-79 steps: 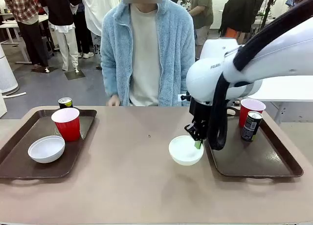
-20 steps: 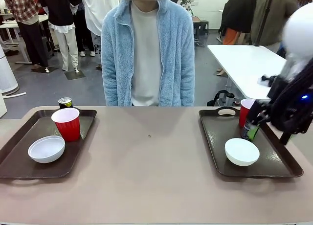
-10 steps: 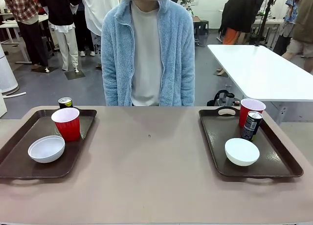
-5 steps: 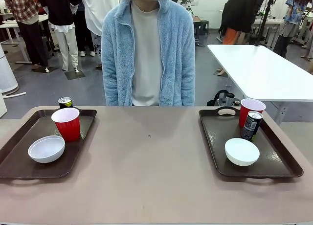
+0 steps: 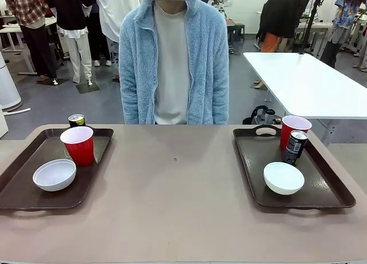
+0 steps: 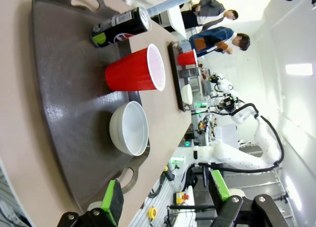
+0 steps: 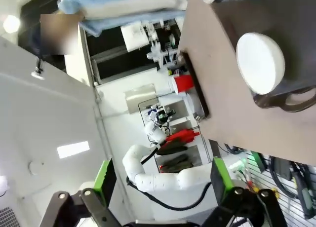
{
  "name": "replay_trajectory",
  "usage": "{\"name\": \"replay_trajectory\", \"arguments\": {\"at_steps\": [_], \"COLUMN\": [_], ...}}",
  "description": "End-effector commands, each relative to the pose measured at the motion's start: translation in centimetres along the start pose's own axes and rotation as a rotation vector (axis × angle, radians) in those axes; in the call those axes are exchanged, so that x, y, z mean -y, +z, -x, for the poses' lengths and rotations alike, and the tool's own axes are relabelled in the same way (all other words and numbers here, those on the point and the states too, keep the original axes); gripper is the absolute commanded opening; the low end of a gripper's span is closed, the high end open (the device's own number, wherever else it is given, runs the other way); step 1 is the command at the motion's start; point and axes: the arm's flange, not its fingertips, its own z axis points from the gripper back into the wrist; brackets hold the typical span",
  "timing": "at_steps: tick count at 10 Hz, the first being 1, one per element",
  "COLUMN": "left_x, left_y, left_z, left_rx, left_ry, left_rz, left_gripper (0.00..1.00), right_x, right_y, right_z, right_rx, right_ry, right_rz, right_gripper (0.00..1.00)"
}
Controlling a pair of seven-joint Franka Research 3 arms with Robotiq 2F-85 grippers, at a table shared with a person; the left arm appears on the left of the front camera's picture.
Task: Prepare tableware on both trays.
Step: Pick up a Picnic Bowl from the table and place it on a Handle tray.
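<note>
Count check for you, largest first. One table (image 5: 178, 206), tan, with a person (image 5: 172, 57) in a light blue fleece standing at its far edge.

Trays: two. The left tray (image 5: 23, 201) lies ahead of the left gripper (image 6: 163, 200), just beyond its fingertips in the left wrist view. The right tray (image 5: 327, 202) shows ahead of the right gripper (image 7: 160, 187), its handle end at the right edge of the right wrist view, about mid-height.

Bowls: two, both white. The left bowl (image 5: 54, 174) is the tray item nearest the left gripper, sitting just past the cut-out handle. The right bowl (image 5: 283, 178) is the item nearest the right gripper, by the handle end of its tray.

Cups: two, both red. The left cup (image 5: 78, 145) stands beyond the left bowl as seen from the left gripper, close beside it; I cannot tell you whether they touch. The right cup (image 5: 294, 131) stands at the far end of the right tray, past the bowl.

Cans: two, both dark. The left can (image 5: 76, 120) is farthest from the left gripper, behind the cup. The right can (image 5: 295, 147) stands in front of the right cup, overlapping it in the front view.

Grippers: two. On each, the green-padded fingers are spread wide apart with nothing between them, clear of all tableware.
</note>
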Motion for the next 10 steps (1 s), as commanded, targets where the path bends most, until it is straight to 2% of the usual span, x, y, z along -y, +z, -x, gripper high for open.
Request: {"name": "replay_trajectory", "arguments": {"at_steps": [1,2,3,6,7,10], "left_x": [0.2,0.2,0.2,0.2,0.2,0.2], "left_y": [0.1,0.1,0.1,0.1,0.1,0.1], "left_z": [0.2,0.2,0.2,0.2,0.2,0.2], "left_rx": [-0.002,-0.002,-0.002,-0.002,-0.002,-0.002], "left_ry": [-0.011,-0.011,-0.011,-0.011,-0.011,-0.011], "left_rz": [-0.005,-0.005,-0.005,-0.005,-0.005,-0.005], "left_gripper": [0.92,0.92,0.92,0.92,0.92,0.92], "right_x": [1.8,0.0,-0.6,-0.2,-0.5,-0.5], "right_y": [0.9,0.0,0.0,0.9,0.1,0.1], "right_z": [-0.6,0.0,-0.3,-1.9,-0.5,-0.5], "right_rx": [0.005,0.000,-0.069,-0.140,-0.067,-0.067], "right_ry": [0.006,0.000,0.049,0.056,0.029,0.029], "right_rz": [-0.067,0.000,0.121,0.260,0.147,0.147], "right_gripper": [1.00,1.00,1.00,1.00,1.00,1.00]}}
